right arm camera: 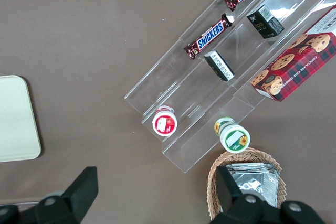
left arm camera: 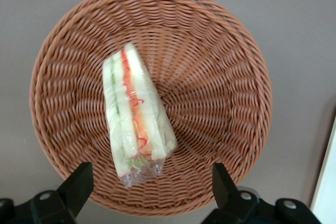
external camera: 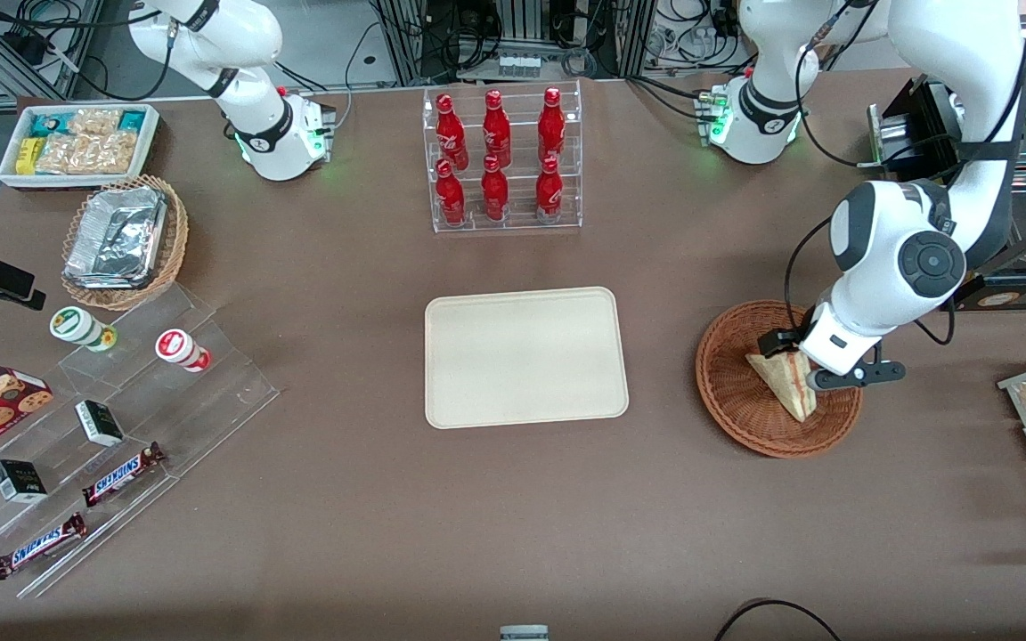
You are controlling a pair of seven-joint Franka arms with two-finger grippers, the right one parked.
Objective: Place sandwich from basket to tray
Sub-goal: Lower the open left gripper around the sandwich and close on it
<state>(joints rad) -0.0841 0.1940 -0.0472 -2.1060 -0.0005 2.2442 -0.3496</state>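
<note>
**Sandwich lies in the basket, fingers spread above it**

The sandwich [left arm camera: 137,116] is a triangular wedge sealed in clear film, lying on its side in the reddish-brown wicker basket [left arm camera: 220,82]. Its cut edge faces up toward the wrist camera: pale bread on the outside, a thin green strip along one layer, then a red and orange line of filling running the length of the wedge. The narrow tip points away from the fingers; the wider end, where the crinkled film bunches, lies nearest them.

In the wrist view the two black fingers [left arm camera: 79,184] stand wide apart, holding nothing, with the wrapped end of the sandwich between them though closer to one than the other. No contact between either finger and the film can be seen; the basket's woven floor shows in the gap.

From the front, going across the surface [external camera: 344,534] from the parked arm's end: the cream tray [external camera: 526,358] lies flat, well apart from the basket [external camera: 727,392]. The sandwich [external camera: 785,381] rests in the basket, its point toward the front camera. The gripper [external camera: 825,374] hangs well above the sandwich and the basket's rim.
</note>
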